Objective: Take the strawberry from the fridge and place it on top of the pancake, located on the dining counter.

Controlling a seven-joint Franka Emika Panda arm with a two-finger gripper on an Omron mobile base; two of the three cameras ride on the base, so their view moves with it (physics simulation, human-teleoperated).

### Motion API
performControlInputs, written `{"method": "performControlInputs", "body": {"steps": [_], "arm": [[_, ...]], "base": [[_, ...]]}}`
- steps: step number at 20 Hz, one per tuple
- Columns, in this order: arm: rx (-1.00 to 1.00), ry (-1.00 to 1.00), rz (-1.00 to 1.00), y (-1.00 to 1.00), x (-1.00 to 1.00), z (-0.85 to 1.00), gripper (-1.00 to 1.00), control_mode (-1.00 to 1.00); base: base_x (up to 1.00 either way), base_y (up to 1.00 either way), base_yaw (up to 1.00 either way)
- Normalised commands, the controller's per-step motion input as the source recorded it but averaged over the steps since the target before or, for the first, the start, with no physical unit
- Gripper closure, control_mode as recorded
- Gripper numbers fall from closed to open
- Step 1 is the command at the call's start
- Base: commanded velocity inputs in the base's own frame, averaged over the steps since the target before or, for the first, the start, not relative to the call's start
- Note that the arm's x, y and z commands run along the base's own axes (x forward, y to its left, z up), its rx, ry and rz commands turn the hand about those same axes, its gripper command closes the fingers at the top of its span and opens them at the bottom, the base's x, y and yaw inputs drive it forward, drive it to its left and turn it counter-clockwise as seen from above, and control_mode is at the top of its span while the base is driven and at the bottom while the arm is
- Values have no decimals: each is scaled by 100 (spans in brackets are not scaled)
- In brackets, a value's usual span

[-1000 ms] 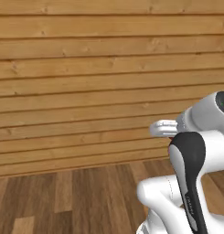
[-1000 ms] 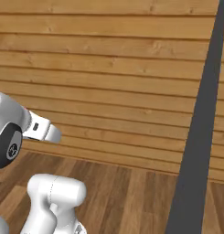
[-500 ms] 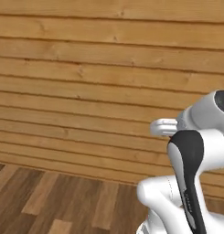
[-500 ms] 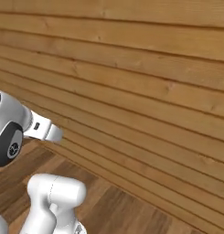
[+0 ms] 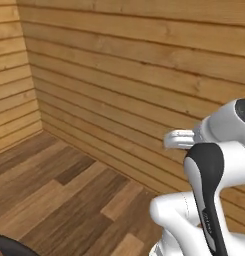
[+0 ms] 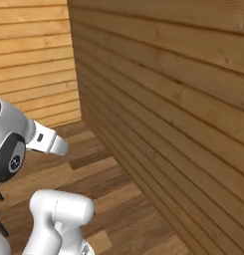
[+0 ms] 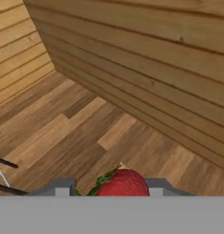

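Jaws first: in your hand view the strawberry [image 7: 124, 183] sits right between the two grey finger tips [image 7: 61, 188] at the bottom of the picture, its green leaves toward the left tip, so you have the jaws gripping the fruit. Beyond the strawberry lies the wooden floor [image 7: 63, 128] of mixed light and dark planks. Past the floor, a wall of horizontal wooden planks [image 7: 145, 59] runs across the top and right, and meets a second plank wall at a corner up and to the left of the strawberry. Low and far to the left of the fruit you can see two thin dark bars [image 7: 4, 176]; what they belong to cannot be told.

Now your left base view. The plank wall [image 5: 129, 75] stands behind the arm [image 5: 209, 200], which rises white and dark at the lower right. The floor [image 5: 59, 195] spreads left of the arm toward the corner.

Last, your right base view. The arm [image 6: 24, 144] is at the left, the plank wall [image 6: 183, 119] runs close along its right, and the floor [image 6: 108, 189] lies between them. The strawberry cannot be made out in either base view.
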Motion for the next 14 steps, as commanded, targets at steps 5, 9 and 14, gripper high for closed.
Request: {"method": "performControlInputs", "body": {"steps": [5,9,14], "arm": [[0,0,0,0,0,0,100,100],[0,0,0,0,0,0,100,100],[0,0,0,0,0,0,100,100]], "base": [[77,33,60],[74,32,44],[66,32,39]]}}
